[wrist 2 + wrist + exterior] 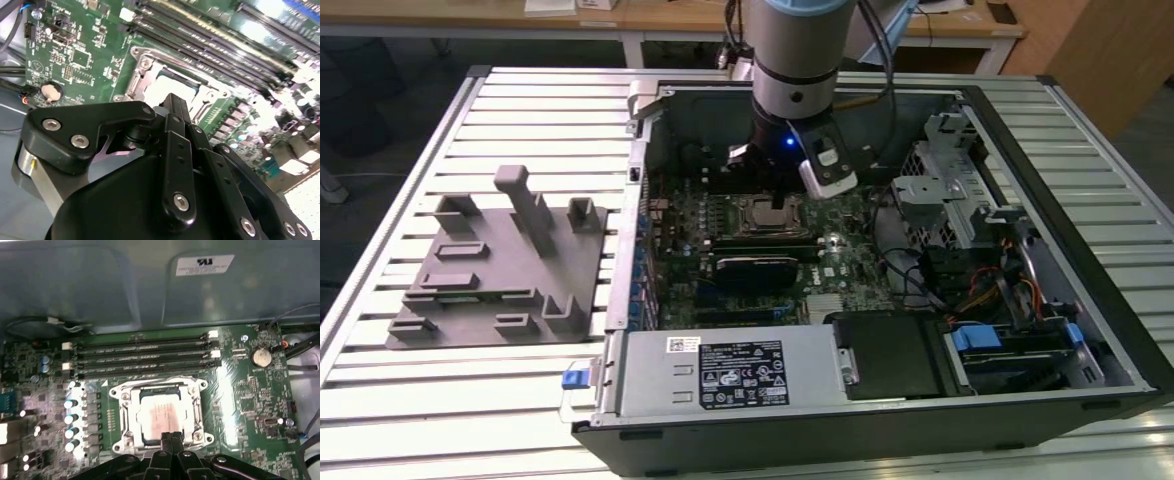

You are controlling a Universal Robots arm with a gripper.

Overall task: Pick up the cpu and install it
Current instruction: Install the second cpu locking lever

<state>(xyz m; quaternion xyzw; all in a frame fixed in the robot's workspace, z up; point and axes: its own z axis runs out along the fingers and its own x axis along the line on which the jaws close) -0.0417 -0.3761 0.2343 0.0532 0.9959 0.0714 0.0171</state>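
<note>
Open computer case (881,300) lying flat on the slatted desk (480,400), seen from beside it. The arm reaches down into the case, its gripper (781,205) poised just above the metal socket frame (160,412) on the green motherboard (240,390). The cpu (161,417), a pale square chip, sits inside that frame, lying flat; in both wrist views it appears directly past the gripper's tip. The fingers (170,440) are pressed together, pinching nothing, with their tips at the chip's near edge; contact cannot be judged. Four memory slots (145,357) run alongside the socket. On the exterior view's left, a grey tray (494,265) with upright posts rests on the desk, close beside the case.
</note>
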